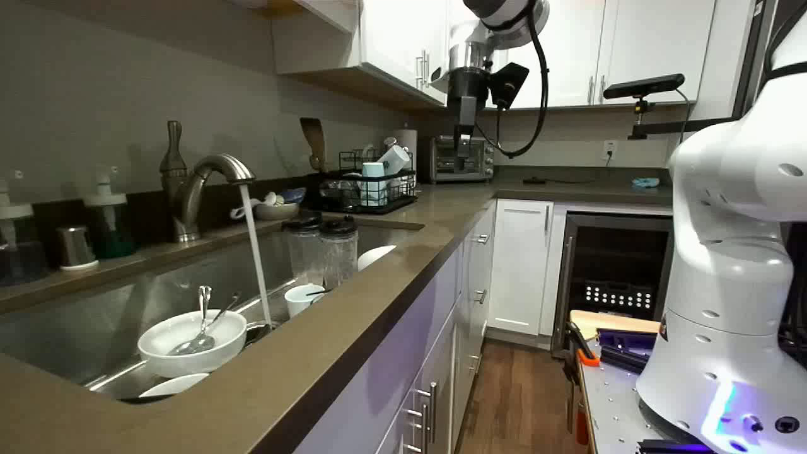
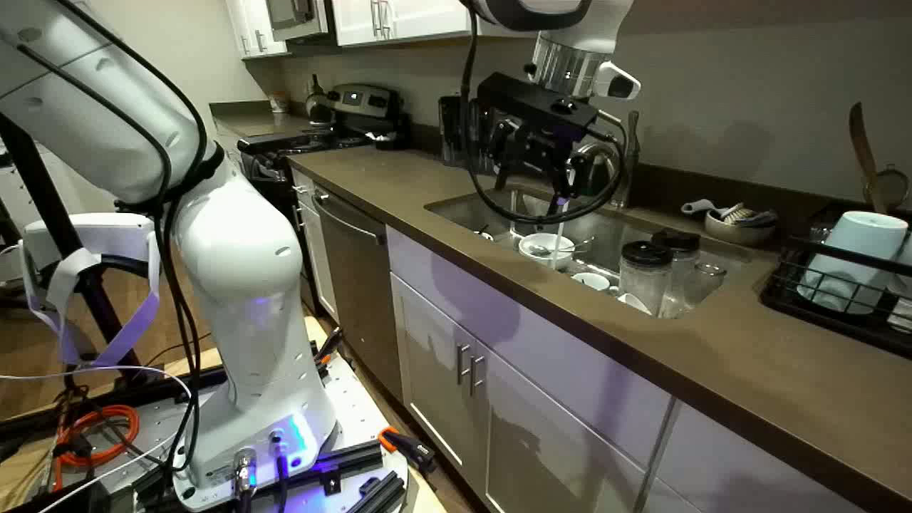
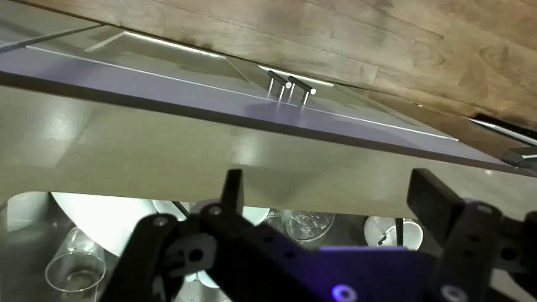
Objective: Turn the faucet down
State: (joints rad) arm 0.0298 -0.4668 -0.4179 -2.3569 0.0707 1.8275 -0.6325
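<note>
Close beside the claw, the wrist view looks down over the table; both exterior views face the claw from farther off, on opposite sides, sharing the sink.

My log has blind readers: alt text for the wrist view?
An open, empty gripper above a countertop and sink of white dishes and clear containers. Cabinet fronts and wooden floor span the top; the faucet isn't visible.

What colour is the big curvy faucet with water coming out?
Silvery grey, like metal. The faucet shows best in an exterior view.
</note>
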